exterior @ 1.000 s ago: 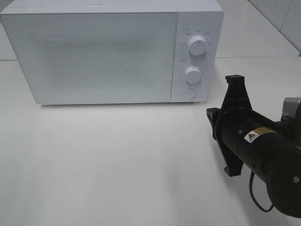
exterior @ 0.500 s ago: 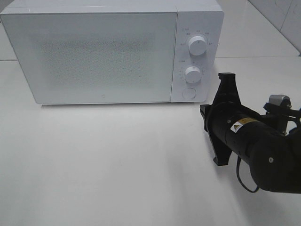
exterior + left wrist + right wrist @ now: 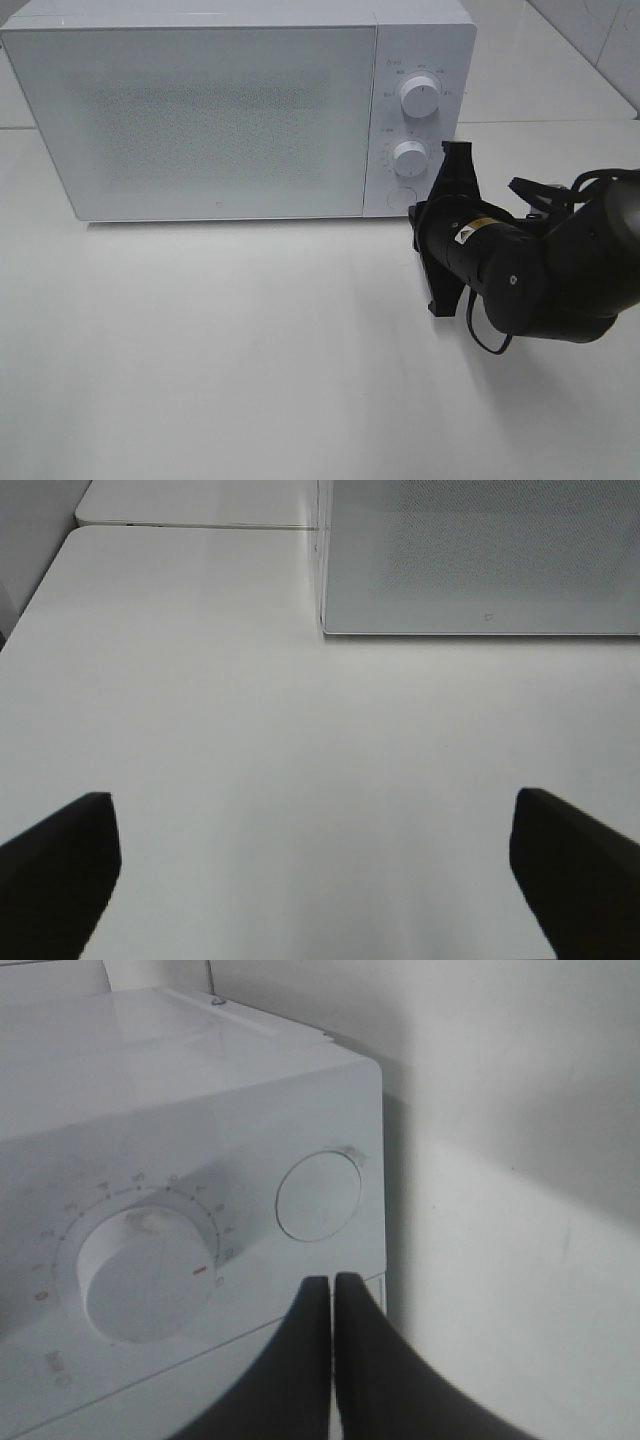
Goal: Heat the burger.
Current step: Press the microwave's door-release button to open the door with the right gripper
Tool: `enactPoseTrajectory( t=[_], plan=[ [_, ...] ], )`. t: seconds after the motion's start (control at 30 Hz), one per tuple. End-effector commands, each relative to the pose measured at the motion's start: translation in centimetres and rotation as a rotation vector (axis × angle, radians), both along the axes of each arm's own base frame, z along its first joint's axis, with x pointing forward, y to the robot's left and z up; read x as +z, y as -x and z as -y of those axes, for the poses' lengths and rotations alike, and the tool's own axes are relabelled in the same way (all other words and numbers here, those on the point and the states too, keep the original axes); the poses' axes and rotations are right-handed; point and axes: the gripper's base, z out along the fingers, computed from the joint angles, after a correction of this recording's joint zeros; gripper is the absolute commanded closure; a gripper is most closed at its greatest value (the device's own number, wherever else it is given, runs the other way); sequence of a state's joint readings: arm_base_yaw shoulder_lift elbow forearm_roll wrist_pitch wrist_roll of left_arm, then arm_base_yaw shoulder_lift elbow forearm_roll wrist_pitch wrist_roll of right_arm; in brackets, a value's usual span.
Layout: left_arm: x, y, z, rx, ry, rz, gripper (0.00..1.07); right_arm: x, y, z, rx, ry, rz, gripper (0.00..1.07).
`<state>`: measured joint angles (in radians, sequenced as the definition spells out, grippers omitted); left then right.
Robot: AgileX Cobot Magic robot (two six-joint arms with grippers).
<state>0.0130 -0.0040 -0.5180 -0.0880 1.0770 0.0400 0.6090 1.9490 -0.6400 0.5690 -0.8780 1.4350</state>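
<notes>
The burger is out of view in every frame. The white microwave (image 3: 200, 110) stands at the back of the table with its door closed. In the right wrist view my right gripper (image 3: 332, 1282) is shut with nothing in it, its tips just short of the control panel, beside the round door button (image 3: 318, 1196), toward the panel's outer edge. From above, only the right arm (image 3: 490, 265) shows, close in front of the button (image 3: 401, 198). My left gripper (image 3: 312, 810) is open over bare table, facing the microwave's left front corner (image 3: 325, 580).
The panel carries an upper dial (image 3: 418, 97) and a lower dial (image 3: 410, 158). The white table (image 3: 220, 340) stretches in front of the microwave. A cable loop (image 3: 485, 335) hangs under the right arm. A tiled wall shows at the far right.
My right arm has swung left and toward the microwave's control panel, staying shut. The microwave has not moved.
</notes>
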Motion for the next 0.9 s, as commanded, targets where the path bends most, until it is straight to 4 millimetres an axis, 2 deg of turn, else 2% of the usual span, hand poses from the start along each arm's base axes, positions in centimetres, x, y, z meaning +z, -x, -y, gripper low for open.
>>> enactPoseTrajectory(
  t=[0.03,0.33,0.9],
  plan=[
    [0.0,0.2,0.0,0.001,0.002,0.022,0.09,-0.3,-1.3,-0.1,-0.009,-0.008,-0.013,1.07],
    [0.0,0.2,0.1,0.000,0.003,0.021,0.09,-0.8,-3.5,0.1,-0.031,-0.012,-0.009,1.07],
    [0.0,0.1,0.0,0.001,0.002,0.019,0.09,-1.5,-5.8,-1.1,-0.031,-0.019,0.008,1.07]
  ],
)
